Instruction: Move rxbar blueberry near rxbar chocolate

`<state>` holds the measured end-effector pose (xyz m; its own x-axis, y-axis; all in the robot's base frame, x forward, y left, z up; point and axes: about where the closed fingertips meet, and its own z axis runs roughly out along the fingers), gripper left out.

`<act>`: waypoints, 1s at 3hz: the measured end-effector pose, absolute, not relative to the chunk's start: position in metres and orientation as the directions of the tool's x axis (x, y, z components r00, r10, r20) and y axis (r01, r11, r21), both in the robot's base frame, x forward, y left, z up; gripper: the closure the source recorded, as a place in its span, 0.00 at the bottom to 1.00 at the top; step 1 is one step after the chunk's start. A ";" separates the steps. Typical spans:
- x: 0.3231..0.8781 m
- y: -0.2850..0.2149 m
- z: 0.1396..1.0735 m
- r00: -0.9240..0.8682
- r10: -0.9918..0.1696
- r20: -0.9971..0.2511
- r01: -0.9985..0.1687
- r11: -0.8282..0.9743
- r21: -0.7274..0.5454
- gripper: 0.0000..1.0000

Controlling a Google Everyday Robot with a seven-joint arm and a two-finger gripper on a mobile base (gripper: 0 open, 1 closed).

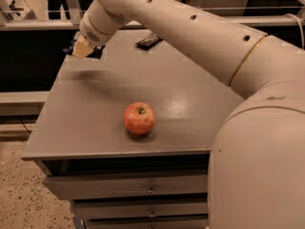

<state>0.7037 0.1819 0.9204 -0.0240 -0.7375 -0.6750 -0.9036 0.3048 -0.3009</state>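
Shows a grey table point(95, 128) with drawers point(143, 187) beneath it, standing on a speckled floor point(19, 194). Brings a thick pale arm point(200, 37) in from the lower right, up and across the tabletop toward the far left corner. Ends there in the gripper point(84, 48), hanging at the table's far left edge, with a dark gap just behind. Has the tan fingers point(81, 46) clamped together on the rxbar blueberry point(98, 53); shows only dark blue slivers of that bar, poking out on either side of the pad. Has the bar hanging well above the surface; throws a soft, smeared shadow on the grey top below. Puts the rxbar chocolate point(148, 40) flat on the far part of the table, black wrapper with pale stripes, close under the arm, to the right of the gripper and apart from it. Sets a red apple point(139, 118) upright toward the front middle of the table, stem dimple up, well apart from both bars and near the front edge.
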 end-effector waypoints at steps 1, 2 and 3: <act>0.704 0.182 0.920 -0.024 -0.737 -0.675 -0.904 0.305 -0.301 1.00; 0.722 0.139 0.905 -0.078 -0.761 -0.644 -0.878 0.358 -0.317 1.00; 0.765 0.055 0.888 -0.173 -0.776 -0.606 -0.822 0.453 -0.346 1.00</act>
